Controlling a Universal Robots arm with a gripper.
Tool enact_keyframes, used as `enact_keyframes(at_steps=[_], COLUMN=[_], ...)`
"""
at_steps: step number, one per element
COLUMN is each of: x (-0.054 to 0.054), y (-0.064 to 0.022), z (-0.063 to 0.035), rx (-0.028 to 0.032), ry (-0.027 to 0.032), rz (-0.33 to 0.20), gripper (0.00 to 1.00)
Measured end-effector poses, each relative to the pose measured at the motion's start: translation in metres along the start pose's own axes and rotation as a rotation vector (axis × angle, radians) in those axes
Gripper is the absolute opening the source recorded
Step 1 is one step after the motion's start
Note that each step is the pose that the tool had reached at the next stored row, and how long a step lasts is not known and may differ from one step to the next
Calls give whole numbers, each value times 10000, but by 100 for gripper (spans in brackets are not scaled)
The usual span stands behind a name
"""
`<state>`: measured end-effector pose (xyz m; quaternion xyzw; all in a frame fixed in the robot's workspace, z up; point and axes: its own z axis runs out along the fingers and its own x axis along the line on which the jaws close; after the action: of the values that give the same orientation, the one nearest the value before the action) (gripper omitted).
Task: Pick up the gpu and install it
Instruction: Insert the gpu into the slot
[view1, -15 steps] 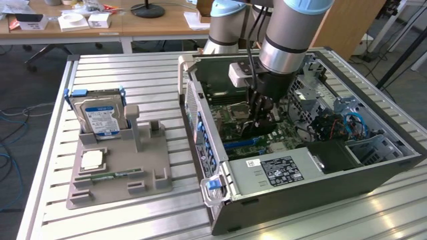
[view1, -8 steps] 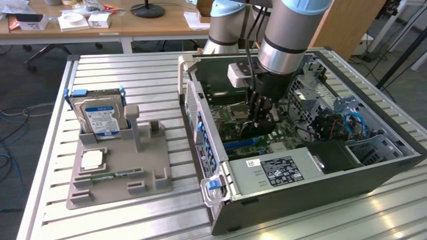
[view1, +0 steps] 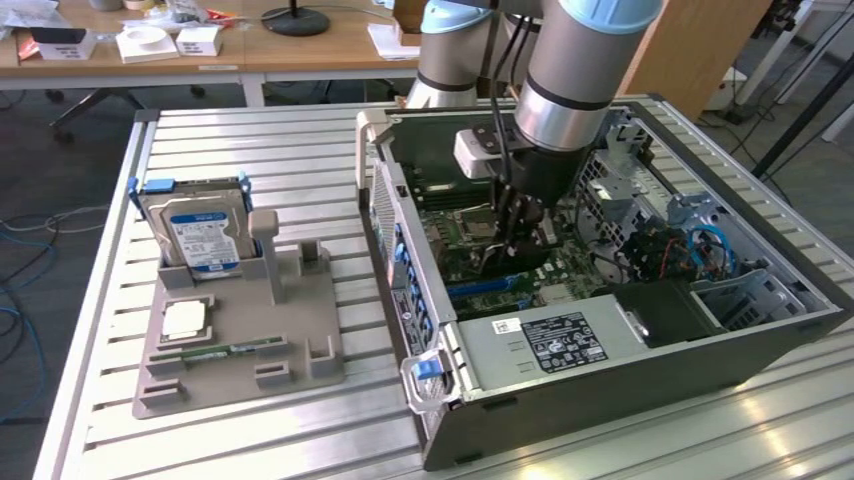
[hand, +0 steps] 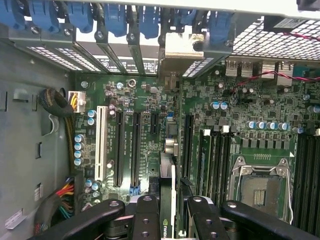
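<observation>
Inside the open dark metal computer case, which lies on its side on the half of the slatted aluminium worktop toward the exterior view's right edge, the one grey robot arm reaches down over the green motherboard. Its black end effector is clamped on the gpu, a thin flat dark expansion card seen edge-on in the wrist view, with one finger against each of its two faces. The card stands upright on its long edge over the board, parallel to the slots; whether its lower edge touches the board I cannot tell.

To one side of the card the board carries one white slot and two long black slots; to the other side sits one empty square processor socket in a silver frame.

Toward the worktop's edge at the exterior view's left lies one flat grey plastic holder. It carries three parts: one silver hard drive with a blue-white label, standing upright in blue rails; one square silver processor chip, lying flat; and one narrow green memory stick, standing on its long edge just beside the chip.
</observation>
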<state>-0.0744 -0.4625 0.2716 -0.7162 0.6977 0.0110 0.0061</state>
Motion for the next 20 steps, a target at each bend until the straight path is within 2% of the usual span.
enact_keyframes(at_steps=[11,16,20], x=[0,-1,-4], y=[36,38,41], z=[15,39,41], rx=[9,40,42], ry=[1,1,0], rz=[-35,-42,-43], gripper=[26,26,26])
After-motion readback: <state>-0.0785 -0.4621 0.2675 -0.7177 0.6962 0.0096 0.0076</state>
